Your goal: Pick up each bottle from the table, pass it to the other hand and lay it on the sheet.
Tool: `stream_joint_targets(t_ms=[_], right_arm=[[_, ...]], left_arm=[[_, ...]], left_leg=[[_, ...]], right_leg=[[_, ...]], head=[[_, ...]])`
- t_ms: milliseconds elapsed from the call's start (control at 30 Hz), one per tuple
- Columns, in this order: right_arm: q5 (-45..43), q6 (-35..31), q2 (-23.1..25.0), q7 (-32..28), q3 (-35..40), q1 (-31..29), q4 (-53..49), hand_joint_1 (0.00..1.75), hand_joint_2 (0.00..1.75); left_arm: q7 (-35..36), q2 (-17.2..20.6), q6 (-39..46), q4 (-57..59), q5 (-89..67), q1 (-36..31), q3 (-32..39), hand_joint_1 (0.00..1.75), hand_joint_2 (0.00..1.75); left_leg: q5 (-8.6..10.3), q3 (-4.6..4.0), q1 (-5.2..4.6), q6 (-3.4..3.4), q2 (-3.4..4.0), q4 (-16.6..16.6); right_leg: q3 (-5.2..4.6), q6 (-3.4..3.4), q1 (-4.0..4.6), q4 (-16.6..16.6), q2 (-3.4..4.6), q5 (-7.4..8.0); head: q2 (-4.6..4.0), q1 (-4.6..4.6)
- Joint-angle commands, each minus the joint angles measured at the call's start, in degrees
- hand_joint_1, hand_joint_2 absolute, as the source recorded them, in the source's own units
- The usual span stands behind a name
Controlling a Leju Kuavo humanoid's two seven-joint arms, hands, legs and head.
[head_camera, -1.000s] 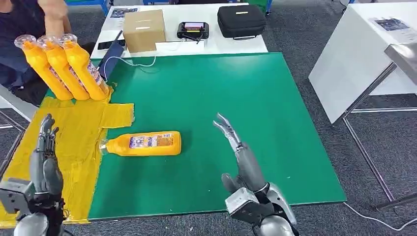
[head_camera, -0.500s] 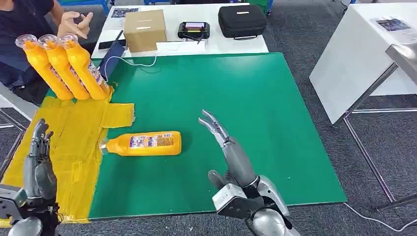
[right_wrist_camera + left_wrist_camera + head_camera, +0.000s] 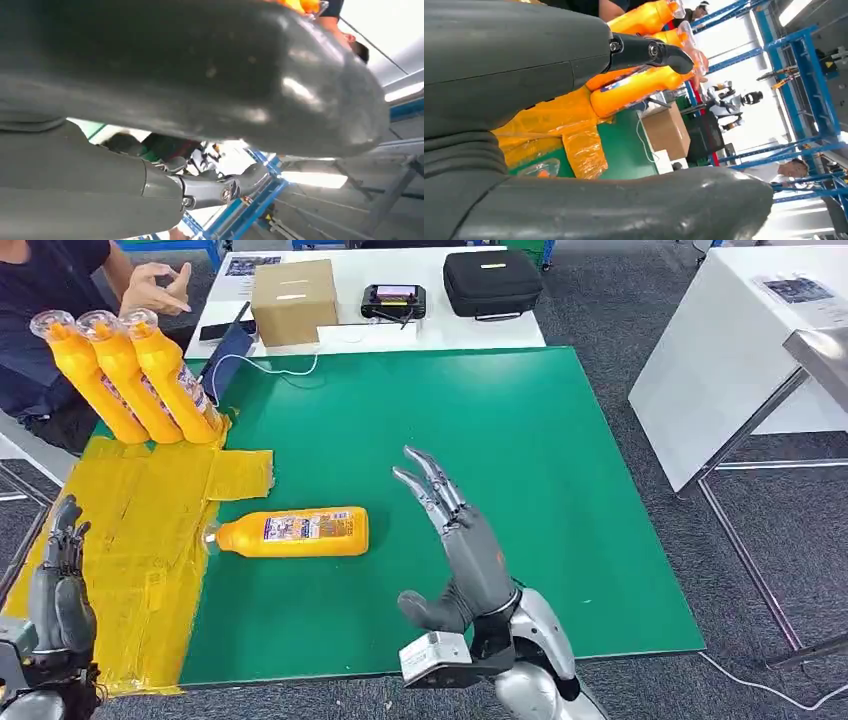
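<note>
Lying bottle: an orange bottle [image 3: 292, 533] lies on its side on the green counter [image 3: 520, 460], its cap end just over the edge of the yellow sheet [image 3: 140, 530], its body on the green; no hand touches it.
Placed bottles: three more orange bottles [image 3: 130, 375] stand side by side at the far end of the sheet, touching one another, caps pointing up.
Right hand: the right hand [image 3: 460, 550] is raised over the counter just right of the lying bottle, palm turned towards it; its fingers [image 3: 428, 480] are stretched out and apart, thumb out to the side, holding nothing.
Left hand: the left hand [image 3: 58, 585] stands upright at the near left edge of the sheet, fingers straight and slightly spread, holding nothing and well apart from the bottle.
Person: a person's hand [image 3: 158, 288] is lifted beyond the three bottles.
Behind: a cardboard box [image 3: 292, 300], a black case [image 3: 492, 282] and a small screen device [image 3: 393, 301] sit on the white counter beyond.
</note>
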Motion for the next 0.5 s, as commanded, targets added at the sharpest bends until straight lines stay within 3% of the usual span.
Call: stream_joint_targets(t_ms=[33,400,433,500], right_arm=[[-2.26,2.14,-2.42,-0.83,-0.28,0.48,-0.51,0.0,0.0],[-2.41,3.22,-3.82,-0.44,-1.2,-0.25,-0.34,0.0,0.0],[-3.21,3.82,-4.53,0.33,-1.99,-0.31,-0.8,0.0,1.75],[-5.15,4.99,-6.28,0.1,-4.66,0.57,-2.06,0.0,1.75]], left_arm=[[0.5,-0.75,0.0,3.24,-1.41,-2.17,0.27,0.0,0.0],[3.6,0.13,-0.39,8.03,-1.69,-6.91,-1.99,0.0,0.0],[4.55,0.06,-0.28,9.8,-1.82,-8.8,-2.73,0.0,0.0],[6.5,-0.1,1.16,15.55,-1.81,-14.19,-4.56,0.0,0.0]], left_leg=[[-0.09,0.26,0.05,-0.02,-0.31,-0.02],[-0.07,0.27,0.05,-0.03,-0.32,-0.03],[-0.02,0.18,0.03,-0.01,-0.28,-0.05],[0.03,0.18,0.05,-0.01,-0.68,-0.02]], right_leg=[[0.32,-0.08,-0.02,-0.05,0.25,-0.11],[0.31,-0.09,-0.02,-0.04,0.25,-0.1],[0.23,-0.06,-0.02,-0.06,0.12,-0.05],[0.31,-0.07,-0.02,-0.05,-0.15,-0.11]], head=[[0.0,0.02],[0.0,-0.02],[0.0,0.02],[0.0,0.0]])
